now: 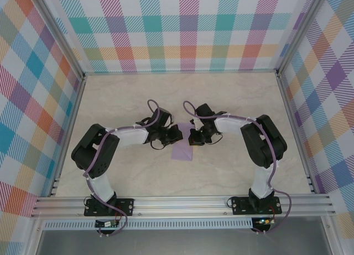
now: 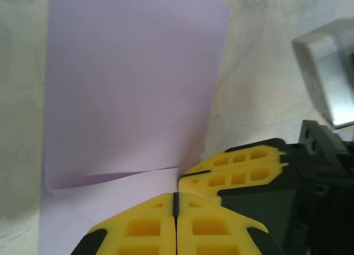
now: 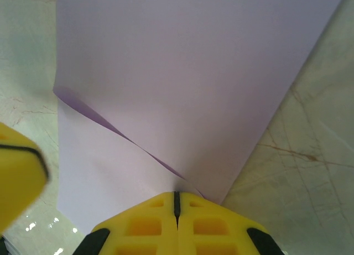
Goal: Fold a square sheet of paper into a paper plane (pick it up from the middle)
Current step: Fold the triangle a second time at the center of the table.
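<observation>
The square sheet of paper (image 1: 182,150) is lavender and lies folded over on the marble table between the two arms. In the left wrist view the sheet (image 2: 133,83) shows two layers with a raised fold line. My left gripper (image 2: 175,195) is shut over its middle. Right beside it are the right gripper's yellow fingers (image 2: 243,166). In the right wrist view my right gripper (image 3: 177,194) is shut on an edge of the sheet (image 3: 182,67), where an upper flap lifts off the lower layer. From above, the left gripper (image 1: 176,134) and right gripper (image 1: 193,138) face each other with a gap between them over the paper's middle.
The pale marble table (image 1: 138,100) is walled by checked panels at the back and both sides. A metal rail (image 1: 182,202) with the arm bases runs along the near edge. One of the left gripper's yellow fingers (image 3: 16,177) shows blurred at the left edge of the right wrist view.
</observation>
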